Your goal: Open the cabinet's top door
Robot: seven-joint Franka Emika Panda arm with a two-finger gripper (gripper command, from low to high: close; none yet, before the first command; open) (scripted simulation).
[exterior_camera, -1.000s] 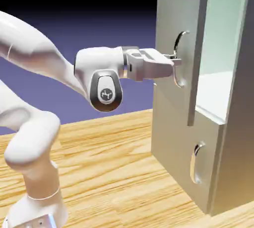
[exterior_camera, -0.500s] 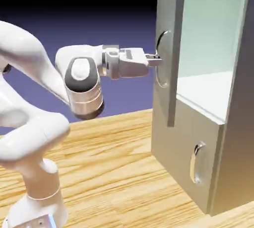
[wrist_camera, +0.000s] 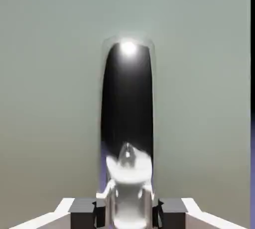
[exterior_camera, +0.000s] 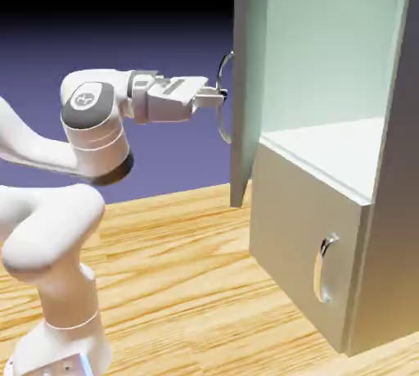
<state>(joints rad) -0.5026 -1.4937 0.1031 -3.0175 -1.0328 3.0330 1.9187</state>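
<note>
Blue-violet backdrop stands behind a wooden table (exterior_camera: 164,260), where, at the exterior view's left, the gripper (exterior_camera: 222,97) is closed around the curved handle (exterior_camera: 221,124), a hold that likely lets the arm draw the panel outward. Right of it, the top door (exterior_camera: 241,96) stands swung wide from the cabinet (exterior_camera: 307,235), baring its pale interior.
</note>
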